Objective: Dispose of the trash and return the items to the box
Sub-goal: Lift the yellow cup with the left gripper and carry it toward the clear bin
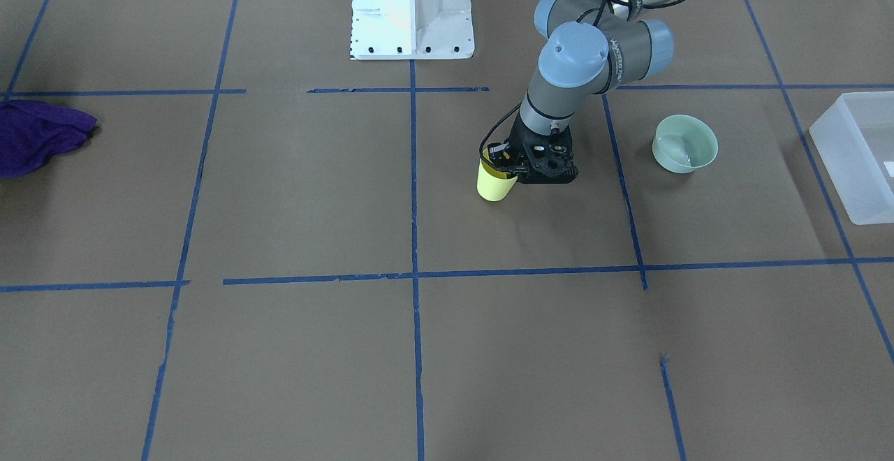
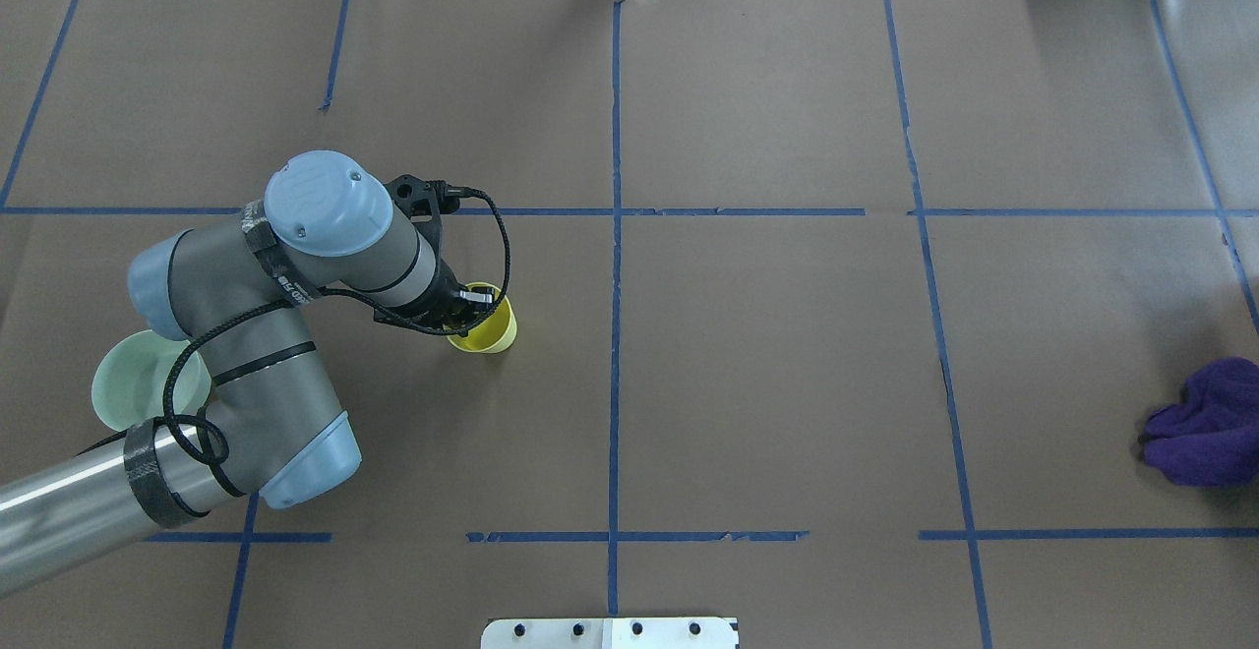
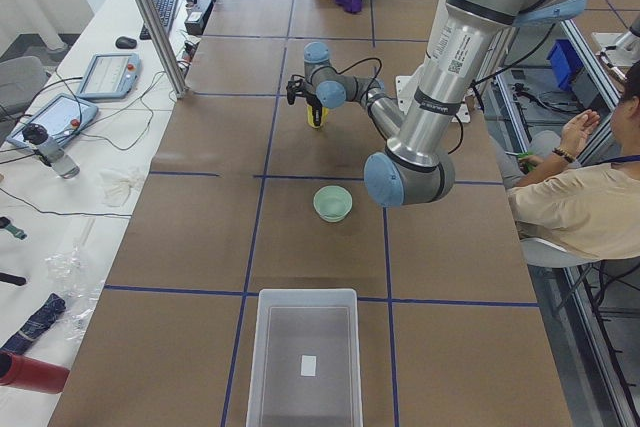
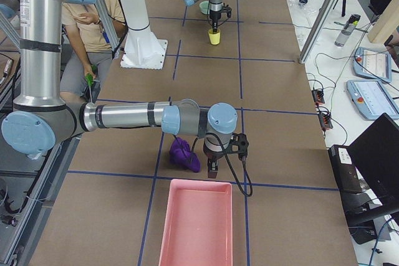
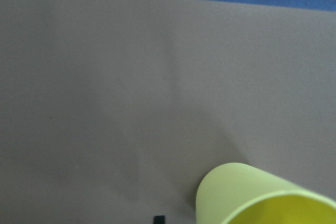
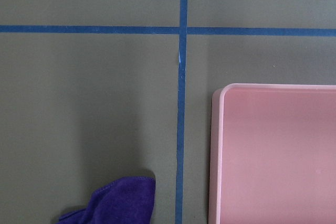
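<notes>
The yellow cup (image 1: 494, 185) stands upright on the brown table near the middle; it also shows in the overhead view (image 2: 489, 332) and the left wrist view (image 5: 262, 198). My left gripper (image 1: 506, 161) points down onto its rim, jaws a little apart, one finger inside the cup and one outside. A gap shows between the outer fingertip (image 5: 159, 219) and the cup wall. The frosted box (image 1: 852, 161) sits at the table's end on my left, empty. My right gripper (image 4: 212, 167) hangs well above the table beside a purple cloth (image 4: 185, 152); I cannot tell whether it is open.
A pale green bowl (image 1: 686, 143) sits between the cup and the box, under my left arm in the overhead view. A pink tray (image 6: 273, 150) lies at the table's right end, near the purple cloth (image 6: 115, 203). The robot's white base (image 1: 412, 7) stands at the table edge.
</notes>
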